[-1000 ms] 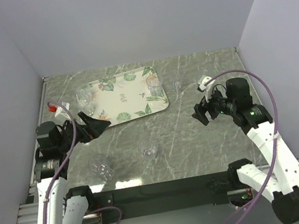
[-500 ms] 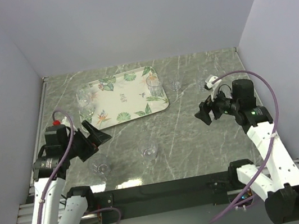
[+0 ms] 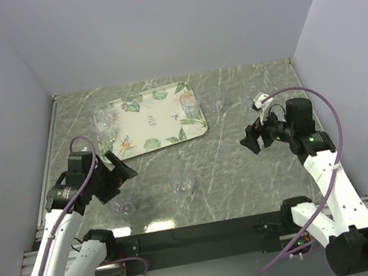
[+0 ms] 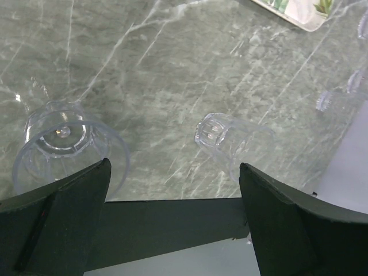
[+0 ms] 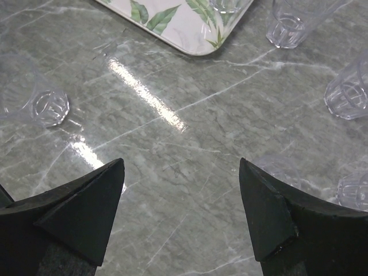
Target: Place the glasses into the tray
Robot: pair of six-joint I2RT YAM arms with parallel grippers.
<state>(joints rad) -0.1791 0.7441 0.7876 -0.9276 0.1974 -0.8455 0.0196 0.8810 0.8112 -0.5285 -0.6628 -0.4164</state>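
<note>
Gripper [image 5: 181, 165] spread wide, tray [image 5: 190, 26] corner ahead, glasses [image 5: 348, 95] scattered on marble [image 5: 172, 218]

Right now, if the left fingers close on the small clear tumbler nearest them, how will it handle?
The small clear tumbler looks smooth and glossy, so probably slippery between the black fingers. Thin see-through walls suggest it is light and may skid on the polished grey-green table.

You are looking into a robot lab's test cell: plain white walls [image 3: 152, 24] are boxing in a marbled table [image 3: 231, 169], and a left arm [image 3: 53, 234] and right arm [image 3: 327, 172] are sitting bolted along its near edge.
</note>
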